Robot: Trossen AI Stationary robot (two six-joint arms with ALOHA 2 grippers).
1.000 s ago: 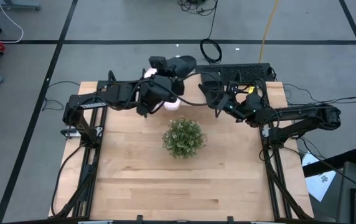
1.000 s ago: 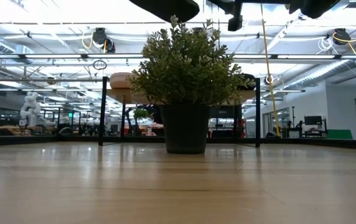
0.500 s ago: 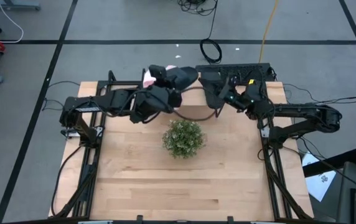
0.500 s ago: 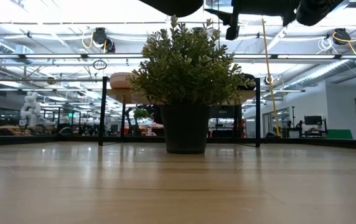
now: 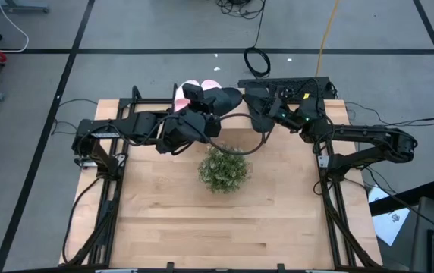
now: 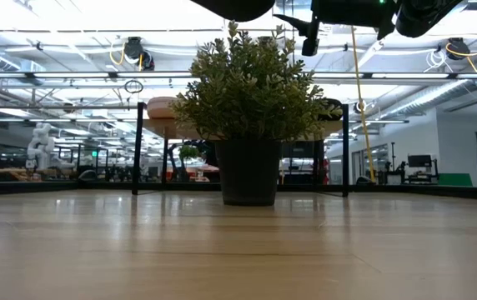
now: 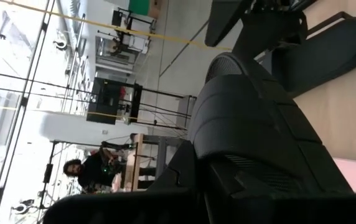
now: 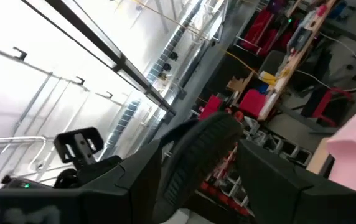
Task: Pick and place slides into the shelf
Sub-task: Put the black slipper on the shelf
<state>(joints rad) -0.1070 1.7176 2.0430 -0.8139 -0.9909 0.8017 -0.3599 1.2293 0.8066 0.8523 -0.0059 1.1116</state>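
My left gripper (image 5: 205,108) is shut on a black slide (image 5: 224,97) high over the table's far middle. My right gripper (image 5: 272,112) is part open just to the right of it. The other black slide lies on the shelf (image 6: 159,108), whose board shows behind the plant in the low view. Two pale pink slides (image 5: 189,91) (image 5: 213,82) show beside the left gripper near the far edge. Whether they lie on the shelf board does not show from above. My left gripper holds the black slide (image 7: 259,124) lifted clear of table and shelf. The slide fills the wrist view and hides the fingers and the place of contact. My right gripper holds nothing between its two fingers (image 8: 290,180). The slide on the shelf lies flat.
A round bushy green plant (image 5: 223,168) in a dark pot (image 6: 248,171) stands mid-table, just in front of the shelf. A black cable (image 5: 240,148) curves between plant and grippers. Bare wood lies toward the near edge (image 5: 217,227). A person shows far off in the room (image 7: 94,171).
My left arm has drawn back a little toward the near edge with its black slide, uncovering the two pink slides at the far edge. My right gripper has moved slightly toward the far edge, empty.
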